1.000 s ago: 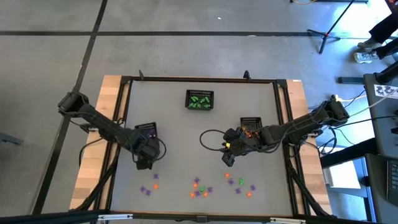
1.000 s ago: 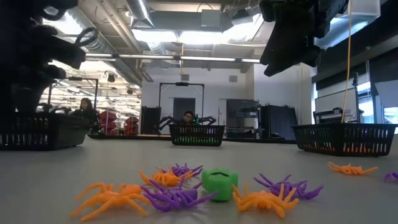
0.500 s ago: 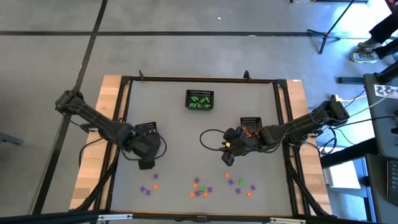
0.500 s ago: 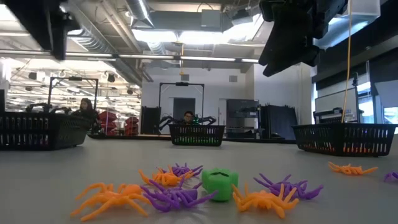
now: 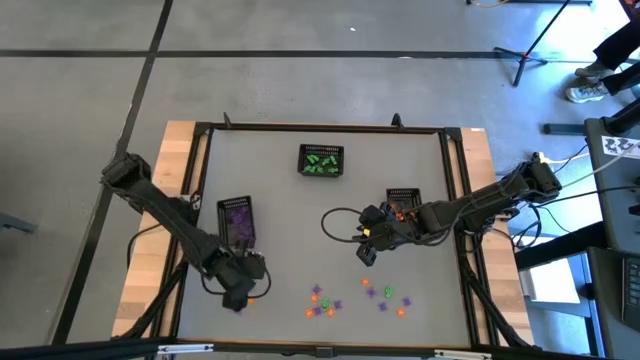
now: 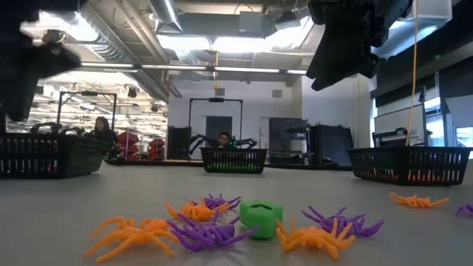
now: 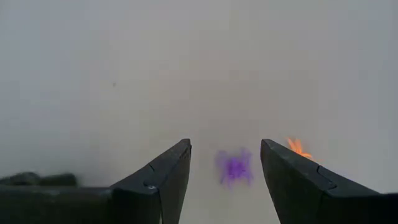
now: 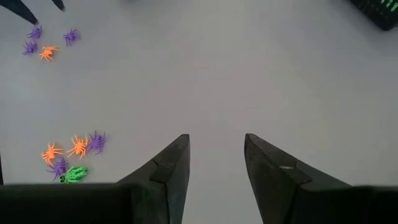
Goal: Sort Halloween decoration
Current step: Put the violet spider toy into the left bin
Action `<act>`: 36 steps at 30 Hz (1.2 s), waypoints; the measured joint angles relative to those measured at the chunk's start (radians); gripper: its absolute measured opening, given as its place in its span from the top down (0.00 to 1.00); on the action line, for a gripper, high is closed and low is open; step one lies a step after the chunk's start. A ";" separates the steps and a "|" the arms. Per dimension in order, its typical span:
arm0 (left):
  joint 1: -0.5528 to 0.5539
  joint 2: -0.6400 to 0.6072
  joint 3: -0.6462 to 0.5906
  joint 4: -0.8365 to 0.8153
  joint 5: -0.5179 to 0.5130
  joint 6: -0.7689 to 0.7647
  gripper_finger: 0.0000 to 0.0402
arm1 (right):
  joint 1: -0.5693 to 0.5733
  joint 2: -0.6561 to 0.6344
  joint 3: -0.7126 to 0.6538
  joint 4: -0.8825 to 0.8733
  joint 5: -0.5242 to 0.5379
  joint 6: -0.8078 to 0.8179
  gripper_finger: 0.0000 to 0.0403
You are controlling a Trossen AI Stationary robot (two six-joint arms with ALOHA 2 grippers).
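Now your left claw (image 7: 225,180) hangs apart over a purple spider (image 7: 234,167) near the desk's front-left corner. Right claw (image 8: 216,168), apart, waits mid-desk. Likely light, springy, skittish plastic: pinch the body, not the legs.

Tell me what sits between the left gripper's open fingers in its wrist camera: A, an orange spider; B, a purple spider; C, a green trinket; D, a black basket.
B: the left wrist view shows a purple spider on the table, framed by the open left gripper, with an orange spider off to one side.
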 joint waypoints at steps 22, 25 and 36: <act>-0.054 0.083 -0.136 0.165 0.096 -0.207 0.53 | 0.000 0.000 0.000 -0.003 0.000 -0.028 0.63; -0.057 0.081 -0.155 0.172 0.094 -0.242 0.53 | 0.000 0.000 0.000 -0.003 0.000 -0.029 0.63; -0.058 0.080 -0.167 0.164 0.069 -0.264 0.69 | 0.000 0.000 0.000 -0.003 -0.001 -0.029 0.63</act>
